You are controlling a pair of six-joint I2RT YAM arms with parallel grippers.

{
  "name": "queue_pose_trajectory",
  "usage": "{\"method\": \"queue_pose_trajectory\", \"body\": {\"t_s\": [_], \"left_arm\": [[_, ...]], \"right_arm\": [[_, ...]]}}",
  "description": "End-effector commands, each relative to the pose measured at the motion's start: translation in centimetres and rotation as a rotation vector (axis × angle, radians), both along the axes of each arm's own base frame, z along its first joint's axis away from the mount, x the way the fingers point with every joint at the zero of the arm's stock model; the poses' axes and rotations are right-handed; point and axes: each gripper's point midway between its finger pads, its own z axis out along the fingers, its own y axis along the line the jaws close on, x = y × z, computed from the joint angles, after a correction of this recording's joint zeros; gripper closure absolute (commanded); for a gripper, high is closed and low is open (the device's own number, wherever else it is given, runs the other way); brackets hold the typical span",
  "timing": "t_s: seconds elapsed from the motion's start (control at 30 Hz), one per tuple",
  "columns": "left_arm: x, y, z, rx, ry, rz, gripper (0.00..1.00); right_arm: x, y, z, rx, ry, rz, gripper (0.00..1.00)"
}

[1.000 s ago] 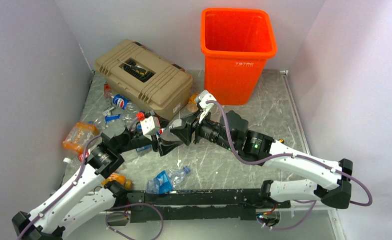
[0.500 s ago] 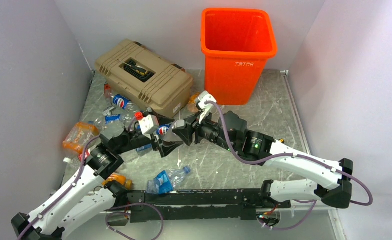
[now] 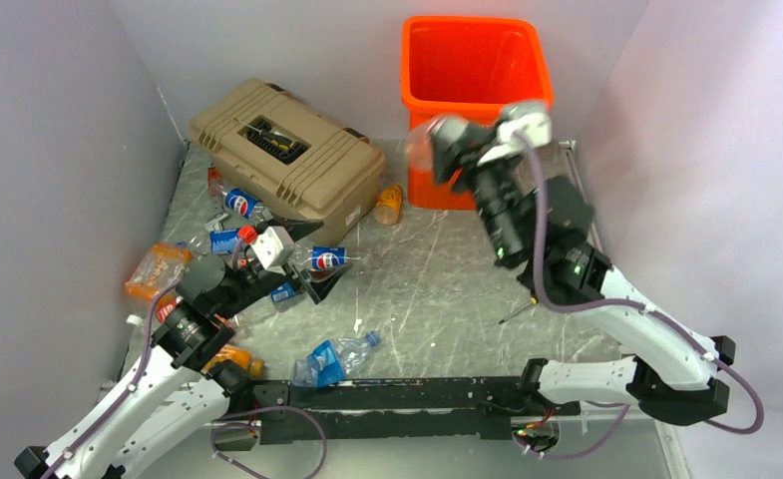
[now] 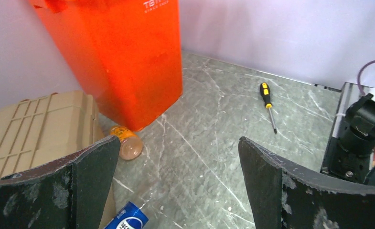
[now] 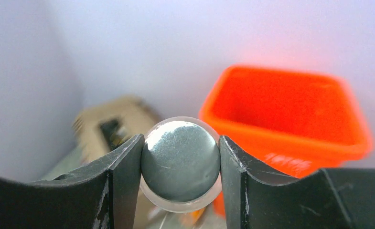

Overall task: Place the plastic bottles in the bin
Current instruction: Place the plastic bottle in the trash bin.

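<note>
**Right gripper (image 5: 180, 148) held a clear plastic bottle (image 5: 180, 169) raised before the orange bin (image 3: 475, 62).**
Its jaws were partly closed on the bottle's sides, the bottle seen end-on, with the bin's opening beyond it. The left gripper (image 4: 178, 157) stood spread wide and empty, well above the table (image 4: 214, 143), a Pepsi bottle (image 3: 325, 259) close by its fingers. The tan toolbox (image 3: 287, 150) sat left of the bin.

The left gripper (image 4: 178, 141) stands wide apart over the table (image 4: 214, 143), nothing between its fingers. A small orange bottle (image 4: 125, 143) lies at the bin's (image 4: 128, 62) foot, beside the toolbox (image 4: 32, 124). What seems a blue-labelled bottle (image 4: 128, 220) pokes in below. A screwdriver (image 4: 269, 105) lies to the right.
</note>
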Motion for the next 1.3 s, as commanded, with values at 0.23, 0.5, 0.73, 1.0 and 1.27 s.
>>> {"method": "queue_pose_trajectory", "body": {"t_s": [0.23,0.5,0.73,1.0,1.27], "left_arm": [[2.8,2.4,0.8,-0.035,0.017,0.212,0.0],[4.2,3.9,-0.1,-0.005,0.065,0.328,0.01],[4.3,4.4,0.1,-0.02,0.056,0.356,0.01],[4.3,4.1,0.3,-0.013,0.06,0.341,0.01],[5.0,3.6,-0.8,0.007,0.078,0.342,0.01]], "right_arm": [[13.0,-11.8,11.8,0.162,-0.211,-0.62,1.0],[24.6,-11.1,6.8,0.11,-0.151,-0.672,1.0],[30.3,-10.7,0.8,0.119,0.003,-0.611,1.0],[33.5,-9.2,-5.3,0.096,0.174,-0.516,0.01],[27.6,-8.0,3.5,0.198,0.022,-0.424,0.0]]}}
